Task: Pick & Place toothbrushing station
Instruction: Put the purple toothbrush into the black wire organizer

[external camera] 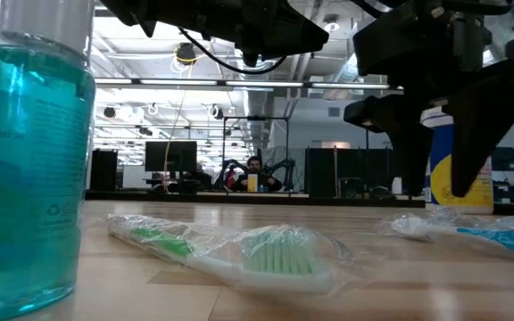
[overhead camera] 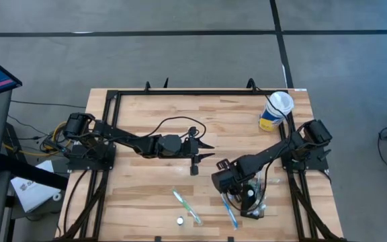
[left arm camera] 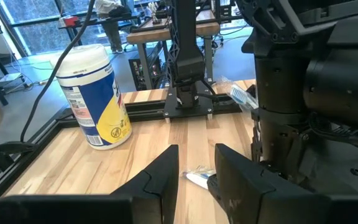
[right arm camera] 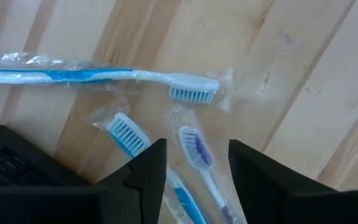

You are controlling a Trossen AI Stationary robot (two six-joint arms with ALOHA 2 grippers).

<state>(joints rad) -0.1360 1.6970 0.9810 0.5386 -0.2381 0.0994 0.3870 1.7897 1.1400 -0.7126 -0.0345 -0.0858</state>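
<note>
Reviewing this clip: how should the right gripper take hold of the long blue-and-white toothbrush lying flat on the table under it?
Grip the blue toothbrush at mid-handle, coming straight down from above. It lies flat in a clear wrapper, bristle head toward the other brush heads, so the bare handle stretch is the clearest spot. The right gripper hangs open above; its fingers would need to straddle the handle crosswise, I judge.

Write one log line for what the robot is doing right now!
right gripper: open, empty, over wrapped toothbrushes | left gripper: open, empty, mid-table, facing wipes canister | black holder: beside right gripper
</note>
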